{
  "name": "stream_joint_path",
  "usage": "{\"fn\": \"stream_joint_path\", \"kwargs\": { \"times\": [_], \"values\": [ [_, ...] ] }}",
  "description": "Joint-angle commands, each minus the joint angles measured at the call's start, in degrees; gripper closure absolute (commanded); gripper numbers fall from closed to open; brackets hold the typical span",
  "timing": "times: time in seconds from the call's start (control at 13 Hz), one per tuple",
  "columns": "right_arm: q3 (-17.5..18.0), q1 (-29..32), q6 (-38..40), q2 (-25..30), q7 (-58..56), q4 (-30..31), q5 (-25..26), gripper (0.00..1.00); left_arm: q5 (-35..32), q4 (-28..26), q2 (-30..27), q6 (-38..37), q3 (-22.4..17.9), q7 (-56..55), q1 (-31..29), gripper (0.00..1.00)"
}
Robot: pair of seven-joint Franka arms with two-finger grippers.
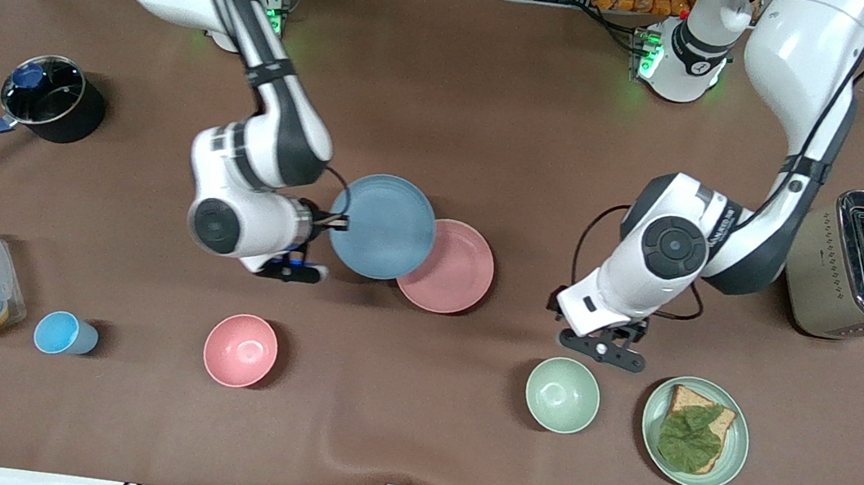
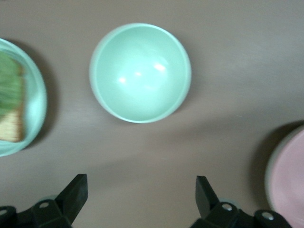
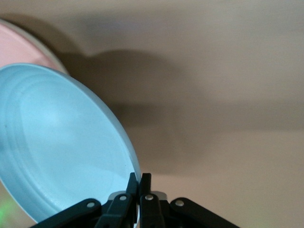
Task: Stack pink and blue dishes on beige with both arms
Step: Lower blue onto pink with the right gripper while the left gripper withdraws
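- Nearest the front camera stand a pink bowl (image 1: 241,350), a green bowl (image 1: 562,394) and a green plate (image 1: 695,432) bearing toast and a leaf.
- Right gripper (image 1: 334,221) is clamped on the rim of the blue plate (image 1: 382,226), held raised and overlapping the pink plate (image 1: 447,266).
- Pink plate lies mid-table; a pale rim under it in the left wrist view suggests the beige plate.
- Left gripper (image 1: 602,351) hovers empty, fingers apart, over bare cloth beside the green bowl.
- Step in hand: carrying blue to the stack. Next: centre it over pink, lower, release.
- Surface: brown cloth (image 1: 497,119), creased at the near edge; cables and aluminium framing along the table edges.
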State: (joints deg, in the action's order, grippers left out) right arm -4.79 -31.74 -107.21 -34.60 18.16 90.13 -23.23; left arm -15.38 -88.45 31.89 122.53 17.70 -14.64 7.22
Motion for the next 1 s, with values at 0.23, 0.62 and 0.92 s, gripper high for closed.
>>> {"fn": "stream_joint_path", "kwargs": {
  "times": [0.23,0.62,0.92],
  "values": [
    [-0.75,-6.49,-7.04,-7.05,7.76,-7.43,-1.11,1.0,-1.06,-1.02,-8.23,-7.2,0.85,2.94,-9.23,0.0],
    [-0.75,-5.8,-9.5,-8.2,8.38,-8.4,-4.96,0.68,6.49,1.08,-17.29,-21.7,0.76,6.28,-11.96,0.0],
    [-0.84,-5.62,-9.86,-7.94,8.12,-10.67,-6.21,0.0,12.64,0.83,-25.29,-26.37,-10.82,12.53,-6.97,0.0]
  ]
}}
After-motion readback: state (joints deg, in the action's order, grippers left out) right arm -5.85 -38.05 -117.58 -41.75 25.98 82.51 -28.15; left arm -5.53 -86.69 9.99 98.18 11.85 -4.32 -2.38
